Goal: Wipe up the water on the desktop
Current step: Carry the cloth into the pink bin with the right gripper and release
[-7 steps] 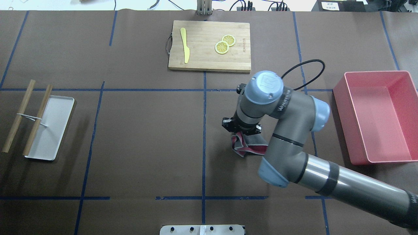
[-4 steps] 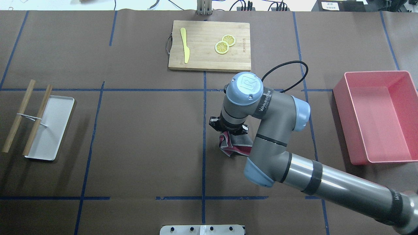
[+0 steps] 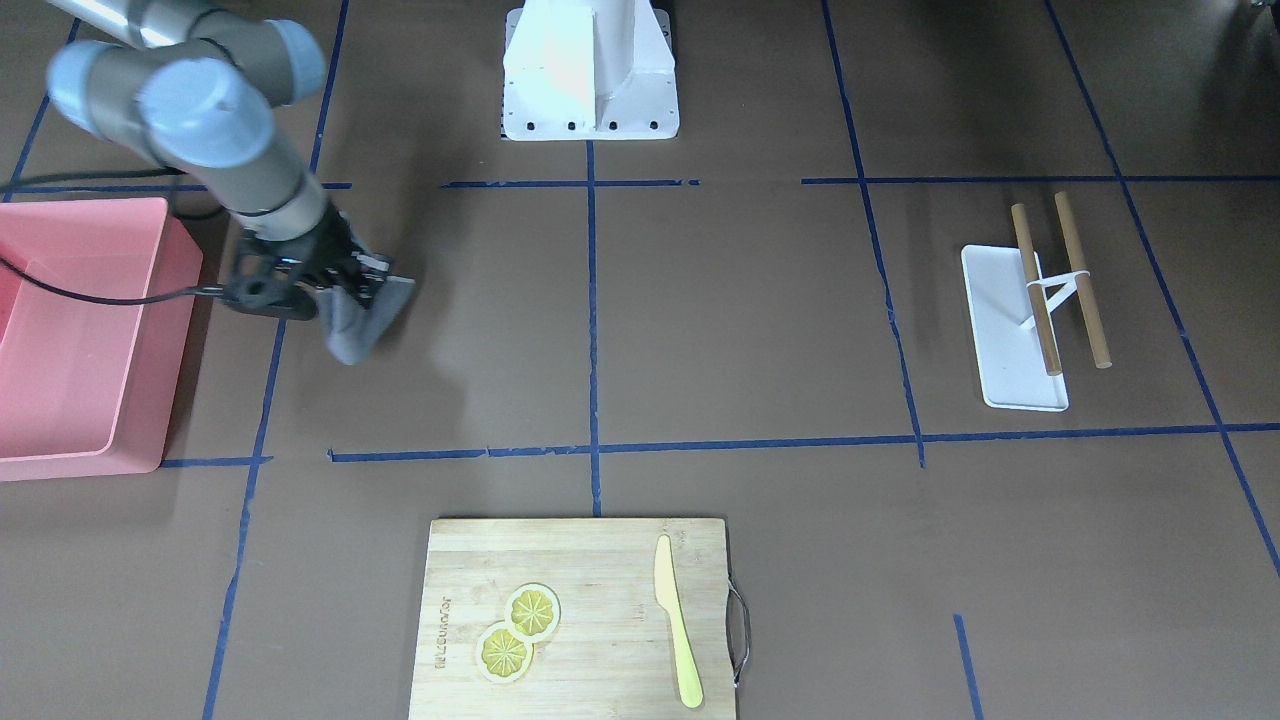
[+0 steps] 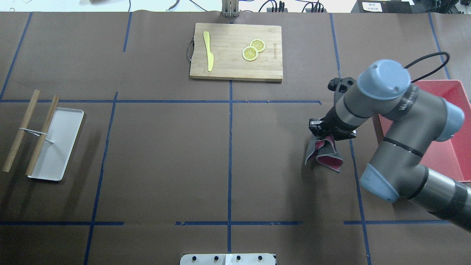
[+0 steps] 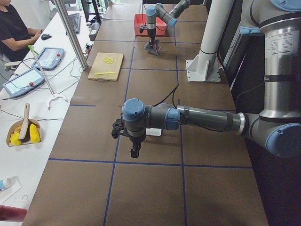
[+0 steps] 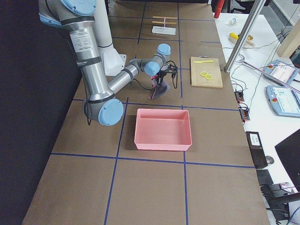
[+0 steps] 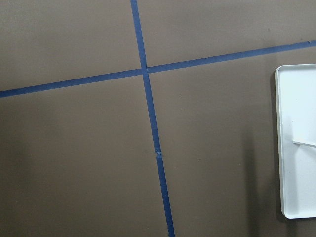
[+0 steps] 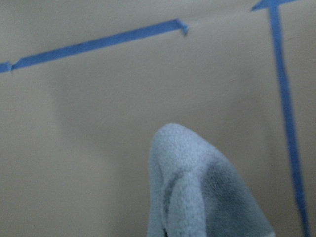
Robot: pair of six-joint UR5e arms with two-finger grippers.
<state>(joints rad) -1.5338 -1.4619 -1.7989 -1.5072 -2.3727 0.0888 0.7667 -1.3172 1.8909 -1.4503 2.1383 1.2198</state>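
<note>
one cloth, grey with a red side, hangs pinched in the right fingers, so you have your wiping tool in hand. it hangs over the surface just beside the pink bin, on the robot's right half. it is well apart from the cutting board and the white tray.

from the side views its lower edge looks close to the surface or touching it, but you cannot tell which. the right wrist view is blurred and shows only the cloth's drooping end over bare brown and blue tape. no wet patch shows in any view, so you can't place the water from these.

the left fingers hover above the surface near the tray. whether they are spread or pressed together cannot be told here.

whether you're at the end of a wiping stroke, between strokes or carrying the cloth elsewhere cannot be told here. if you're wiping, the next move calls for lowering until the cloth lies pressed flat. then drag it across the wet area with steady downward pressure and a firm pinch, so it doesn't slip out.
</note>
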